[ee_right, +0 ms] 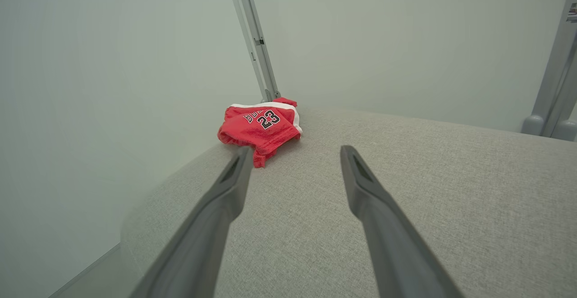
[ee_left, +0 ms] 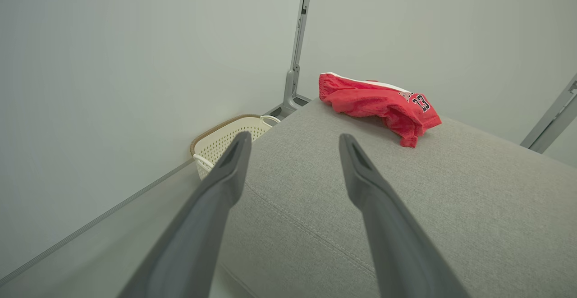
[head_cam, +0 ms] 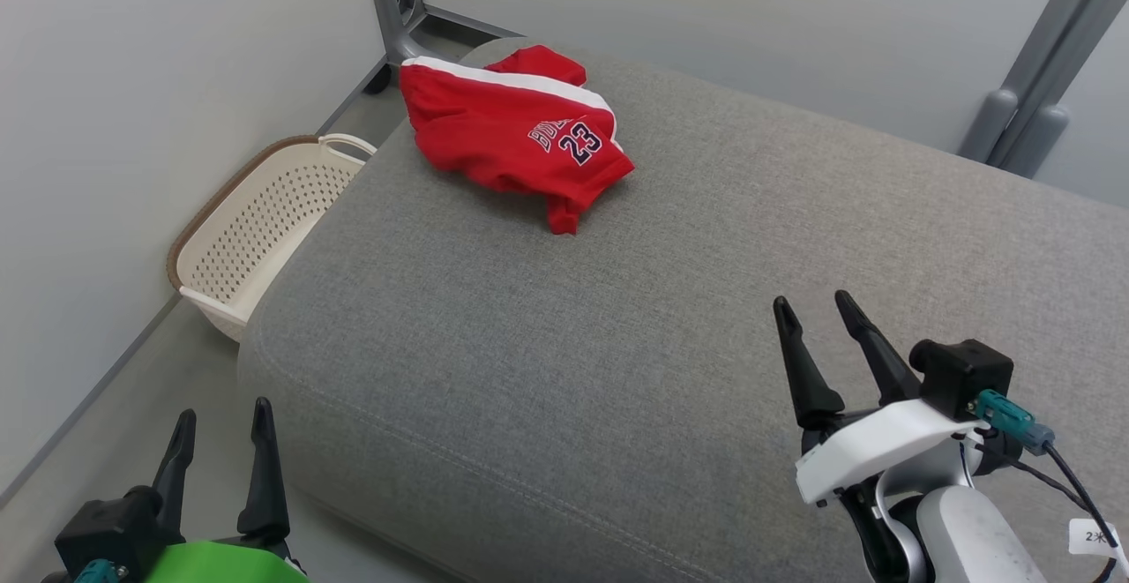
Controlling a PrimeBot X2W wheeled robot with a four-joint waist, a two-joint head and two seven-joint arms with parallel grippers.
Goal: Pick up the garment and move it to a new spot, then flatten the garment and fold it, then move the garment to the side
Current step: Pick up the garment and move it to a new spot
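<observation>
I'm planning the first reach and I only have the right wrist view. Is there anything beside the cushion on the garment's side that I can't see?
Observer: Yes. A cream perforated basket stands on the floor between the wall and the left side of the cushion, a little nearer to us than the red garment.
Operator: Where's the left hand?
Observer: The left hand hangs open by the cushion's near left corner, holding nothing.
Operator: And where is my right hand over the cushion?
Observer: The right hand is above its near right part. The garment lies at the far left.
</observation>
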